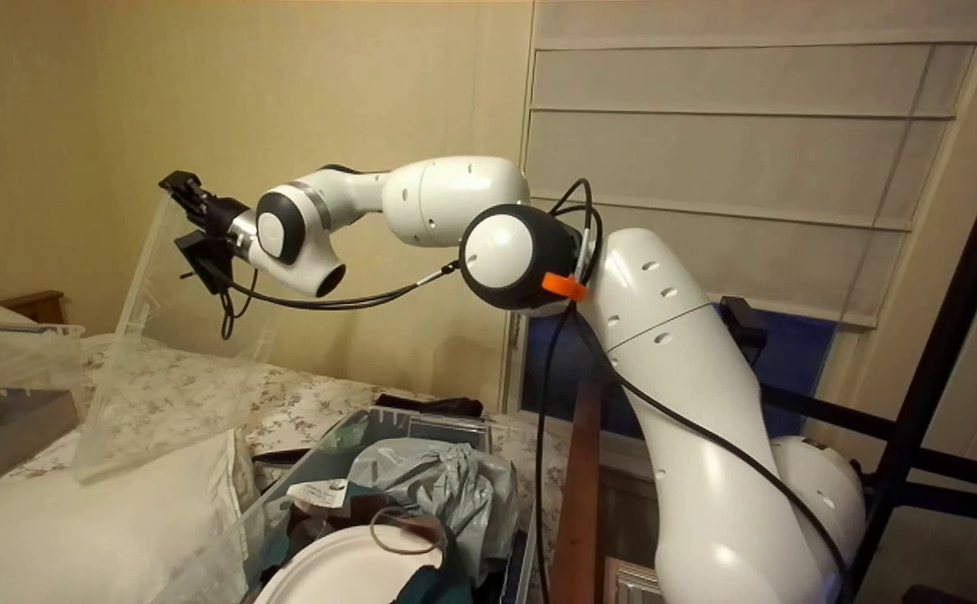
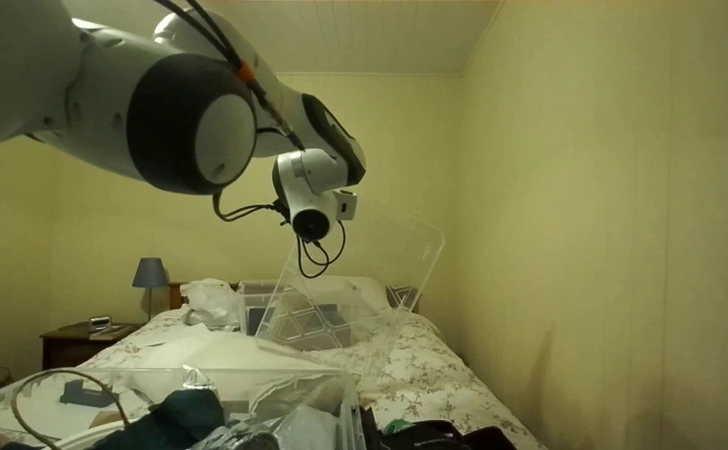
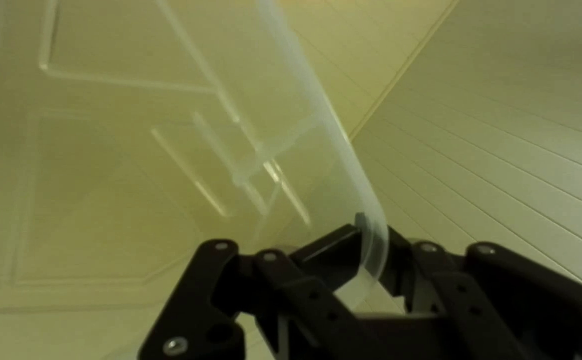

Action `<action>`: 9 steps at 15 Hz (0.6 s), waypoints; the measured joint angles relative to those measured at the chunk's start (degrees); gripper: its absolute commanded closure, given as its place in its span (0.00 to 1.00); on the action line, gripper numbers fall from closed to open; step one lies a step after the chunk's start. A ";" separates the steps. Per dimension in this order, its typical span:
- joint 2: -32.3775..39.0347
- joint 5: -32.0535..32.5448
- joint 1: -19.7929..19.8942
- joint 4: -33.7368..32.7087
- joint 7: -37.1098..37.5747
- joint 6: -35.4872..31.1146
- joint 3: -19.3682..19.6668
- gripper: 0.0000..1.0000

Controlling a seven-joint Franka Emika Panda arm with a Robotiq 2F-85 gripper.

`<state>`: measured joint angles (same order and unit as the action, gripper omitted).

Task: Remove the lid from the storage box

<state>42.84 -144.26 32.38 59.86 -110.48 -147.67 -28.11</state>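
Observation:
The lid (image 1: 182,361) is a large clear panel with a raised rim, held steeply tilted in the air above the bed. It also shows in an exterior view (image 2: 354,294) and fills the left of the wrist view (image 3: 121,175). My gripper (image 3: 374,250) is shut on the lid's rim near a corner, one finger on each side. In an exterior view the gripper (image 1: 179,183) is at the lid's top edge. The storage box (image 1: 454,426) stands uncovered, holding grey-green plastic, dark cloth and a white plate. It also shows in an exterior view (image 2: 264,378), apart from the lid.
Another clear bin (image 1: 44,356) stands on the bed behind the lid. A white pillow (image 1: 144,520) lies below the lid's lower edge. Dark items (image 2: 438,437) lie beside the box. A lamp (image 2: 150,273) stands on a nightstand (image 2: 64,347). A wall rises behind the arm.

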 measured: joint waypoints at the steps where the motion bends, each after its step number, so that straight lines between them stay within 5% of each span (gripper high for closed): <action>1: 0.71 0.00 1.84 0.10 -2.36 -1.05 -3.11 0.98; 8: -7.47 2.04 6.93 11.82 -2.08 -14.25 -8.98 0.98; 9: -9.48 3.94 8.44 14.42 0.28 -16.18 -10.52 0.66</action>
<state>33.37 -140.32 40.81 74.28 -110.20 -163.85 -38.63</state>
